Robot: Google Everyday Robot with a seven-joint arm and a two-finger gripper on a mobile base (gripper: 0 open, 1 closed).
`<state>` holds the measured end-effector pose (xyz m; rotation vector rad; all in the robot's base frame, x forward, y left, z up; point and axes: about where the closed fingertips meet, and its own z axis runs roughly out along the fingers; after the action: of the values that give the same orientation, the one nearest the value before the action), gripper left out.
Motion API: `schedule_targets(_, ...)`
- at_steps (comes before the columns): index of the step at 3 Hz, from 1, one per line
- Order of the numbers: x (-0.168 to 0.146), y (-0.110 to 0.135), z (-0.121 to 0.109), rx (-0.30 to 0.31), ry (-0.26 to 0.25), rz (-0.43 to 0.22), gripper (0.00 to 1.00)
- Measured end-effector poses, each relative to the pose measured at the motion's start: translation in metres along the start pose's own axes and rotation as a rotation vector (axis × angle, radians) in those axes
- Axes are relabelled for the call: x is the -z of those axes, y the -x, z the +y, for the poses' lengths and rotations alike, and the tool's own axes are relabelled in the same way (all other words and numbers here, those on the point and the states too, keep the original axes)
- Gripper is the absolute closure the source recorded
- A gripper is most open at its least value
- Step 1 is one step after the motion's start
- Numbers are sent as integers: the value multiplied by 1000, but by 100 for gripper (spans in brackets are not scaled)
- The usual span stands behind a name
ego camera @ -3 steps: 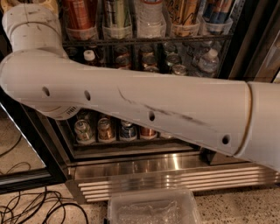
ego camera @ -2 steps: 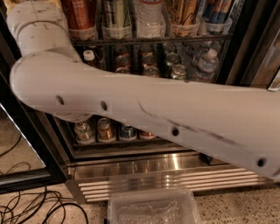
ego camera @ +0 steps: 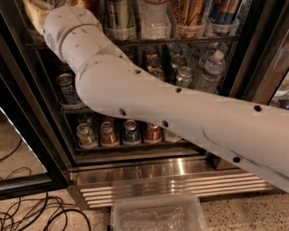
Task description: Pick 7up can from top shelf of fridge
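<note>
Arm (ego camera: 180, 113) reaches the top shelf (ego camera: 189, 40) left of the 7up can (ego camera: 119, 13); gripper mostly off-frame there, its grip impossible to tell.

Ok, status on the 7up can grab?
Gripper mostly off frame, upper left. 7up can upright on top shelf, in its holder. Arm crosses fridge front, partly hiding lower racks.

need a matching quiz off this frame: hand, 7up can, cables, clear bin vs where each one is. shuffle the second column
1. hand
2. 7up can
3. black cables
4. clear bin

A. floor, centre, in front of the fridge
B. top shelf, in a clear cup holder
C. top-left corner of the view, mostly cut off
D. floor, lower left

Pairs: 1-C, 2-B, 3-D, 4-A
</note>
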<state>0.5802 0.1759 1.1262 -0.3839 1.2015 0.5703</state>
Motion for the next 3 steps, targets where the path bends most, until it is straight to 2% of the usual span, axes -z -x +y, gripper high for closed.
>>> schedule_targets(1, 7, -33, 16, -171, 136, 61, 100)
schedule_targets(2, 23, -65, 36, -305, 264, 114, 100)
schedule_targets(3, 43, -73, 59, -369, 351, 164, 100)
